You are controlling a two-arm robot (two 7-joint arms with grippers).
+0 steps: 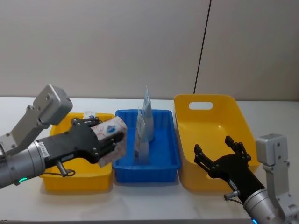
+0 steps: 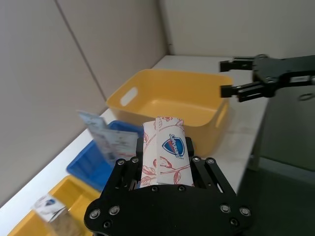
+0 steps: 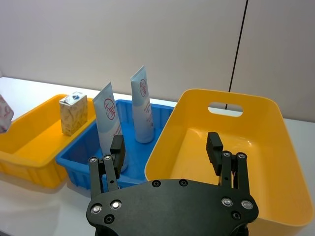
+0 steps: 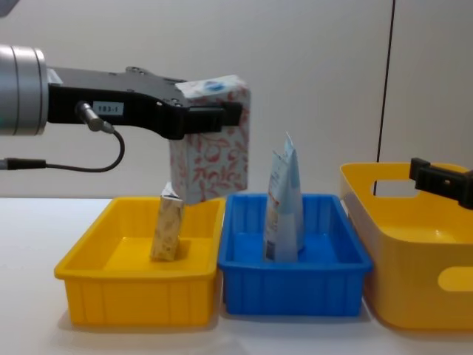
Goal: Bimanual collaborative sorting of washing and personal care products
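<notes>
Left of centre, the left gripper (image 1: 106,140) clamps a white boxy pack with red floral print (image 1: 117,128); at lower right the right gripper (image 1: 217,153) hangs wide open.

Bright, even light — soft shadows, sharp focus

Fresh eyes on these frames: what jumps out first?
The left gripper holds a red-floral white pack raised over the seam between the small yellow bin and the blue bin. Two pale-blue tubes stand upright in that blue bin. The right gripper hangs open over the large yellow bin.
</notes>
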